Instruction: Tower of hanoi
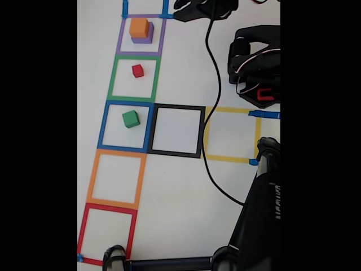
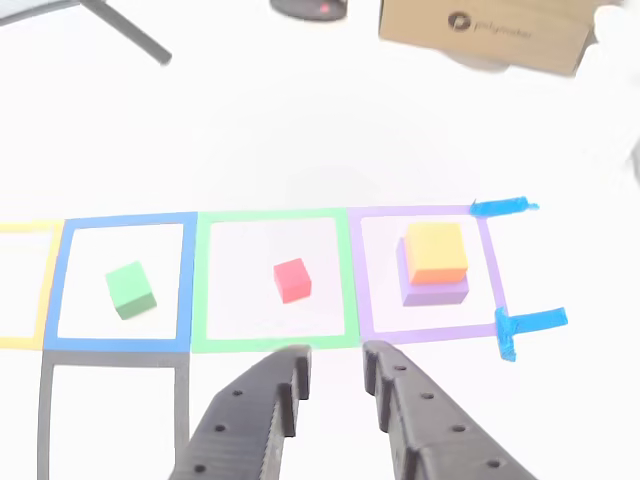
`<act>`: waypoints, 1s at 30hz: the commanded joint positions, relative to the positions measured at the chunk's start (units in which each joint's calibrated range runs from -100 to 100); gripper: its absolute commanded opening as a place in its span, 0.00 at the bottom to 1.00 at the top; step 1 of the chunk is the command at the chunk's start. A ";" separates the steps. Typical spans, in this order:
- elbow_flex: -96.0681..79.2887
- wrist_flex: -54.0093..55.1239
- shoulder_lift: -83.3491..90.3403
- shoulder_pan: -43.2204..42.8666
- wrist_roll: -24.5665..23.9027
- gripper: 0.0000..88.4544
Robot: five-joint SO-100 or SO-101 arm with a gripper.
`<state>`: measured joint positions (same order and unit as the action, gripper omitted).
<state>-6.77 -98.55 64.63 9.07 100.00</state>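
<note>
The pincer [image 2: 335, 365] hangs empty, jaws parted, with the red cube [image 2: 292, 280] at its 12 o'clock (green square); descending off-centre, probably, it could nudge the cube aside.

White table [image 1: 180, 186] carries tape-outlined squares: purple [image 1: 119, 39] at 12 o'clock, then green [image 1: 113, 79], blue [image 1: 103, 127], orange [image 1: 93, 175], red [image 1: 83, 228] toward 6 o'clock. Black square [image 1: 176, 107] and yellow square [image 1: 231, 110] extend toward 3 o'clock. A cardboard box [image 2: 485, 35] stands beyond.
</note>
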 commanded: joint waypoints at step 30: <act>-57.32 65.76 -11.22 3.30 0.00 0.23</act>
<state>-62.73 -40.43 57.20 13.98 99.64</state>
